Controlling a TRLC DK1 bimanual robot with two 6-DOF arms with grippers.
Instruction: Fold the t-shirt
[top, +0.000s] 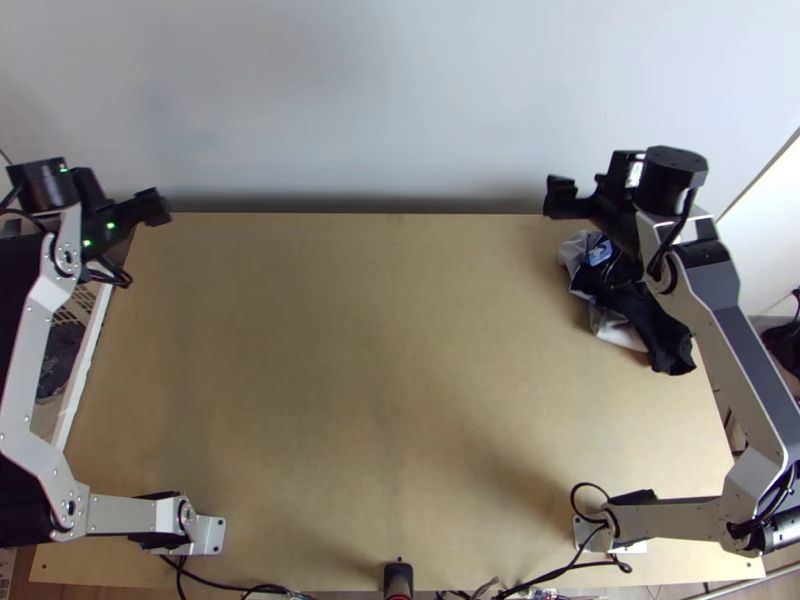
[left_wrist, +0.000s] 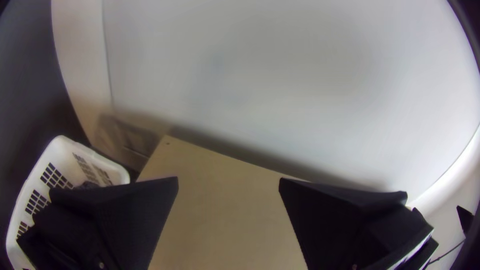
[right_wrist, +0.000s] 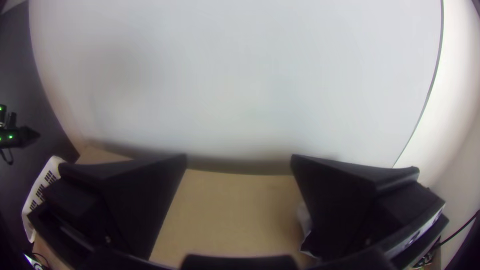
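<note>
In the left wrist view, the left pincer (left_wrist: 228, 179) was released, its fingers wide apart with nothing between them. Past one finger stood a white basket (left_wrist: 70, 152), beside the corner of the desk (left_wrist: 230, 210); its place off the worktop suggested storage, handy without taking up folding room.

In the right wrist view, the right pincer (right_wrist: 239, 157) was likewise released, its fingers spread and holding nothing. A pale edge of cloth peeped out beside one finger, untouched as far as I could tell.

In the top view, the task's thing, presumably the t-shirt (top: 655, 320), lay bunched in black and pale grey with a bit of blue, near the desk's far right edge, partly under the right arm (top: 735, 330). I couldn't tell whether the heap was one garment or more. Set to the side, it seemed to be awaiting its turn, the broad middle being better suited to spreading it flat. Both arms were held out over opposite sides, probably to leave that middle in sight and ready for work.
</note>
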